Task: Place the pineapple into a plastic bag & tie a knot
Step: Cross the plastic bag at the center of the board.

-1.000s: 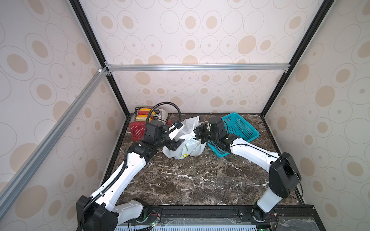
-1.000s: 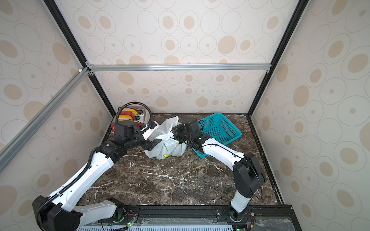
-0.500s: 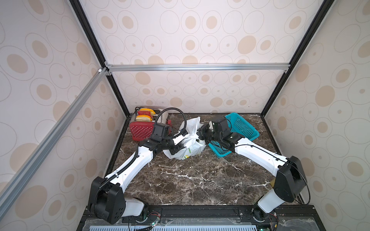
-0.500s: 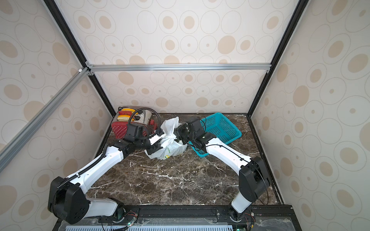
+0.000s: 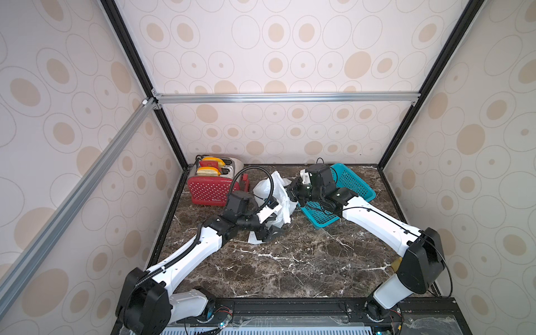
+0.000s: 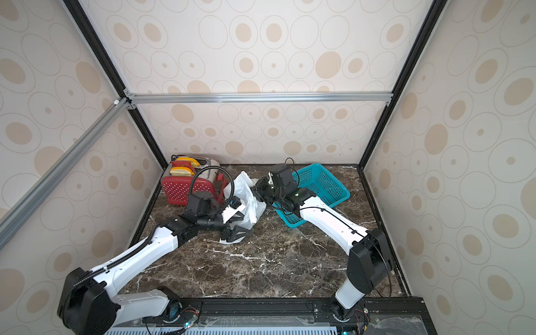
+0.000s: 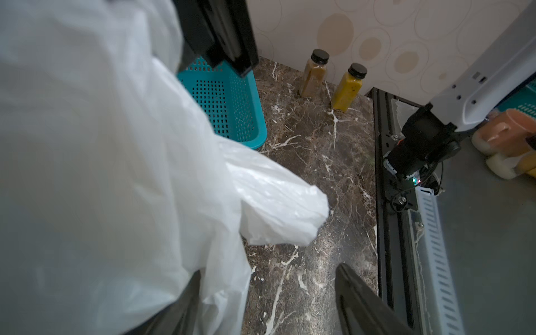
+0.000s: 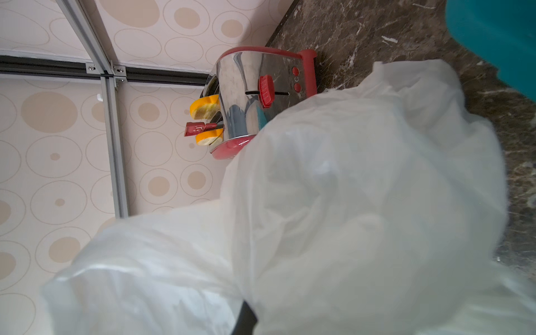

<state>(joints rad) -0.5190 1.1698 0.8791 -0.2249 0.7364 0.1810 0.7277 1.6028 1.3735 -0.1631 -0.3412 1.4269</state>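
1. Both top views: a thin, whitish, translucent plastic bag (image 5: 274, 200) (image 6: 250, 203) lies crumpled toward the back of the dark brown marble tabletop (image 5: 290, 261). It sits between a red-and-chrome toaster (image 5: 213, 188) loaded with yellow-crusted toast and a teal perforated plastic basket (image 5: 352, 184), close to both.
2. Both top views, arms: the right gripper (image 5: 291, 193) (image 6: 255, 191) is at the bag's upper edge on the basket side. Its jaws are pinched together on the film. The left gripper (image 5: 268, 233) (image 6: 236, 233) is well above the tabletop at the bag's near side. Its jaws are spread, and a white flap of bag lies beside the tips.
3. Left wrist view: the left gripper (image 7: 266, 269) has its black fingers (image 7: 362, 301) wide apart and clamps nothing. Bag film (image 7: 116, 174) drapes over one finger and hides most of it. A loose white strip of the bag (image 7: 275, 203) hangs over the marble. The teal basket (image 7: 232, 107) is just behind the bag. Two black-capped juice bottles, one brownish (image 7: 314, 72) and one yellow (image 7: 348, 87), stand against the wall.
4. Right wrist view: the bag (image 8: 348, 217) fills most of the frame, pressed close to the lens. Only a sliver of one black finger (image 8: 247, 317) shows beneath it. The toaster (image 8: 261, 92) is beyond the bag, and a corner of the basket (image 8: 493, 34) shows at the edge.
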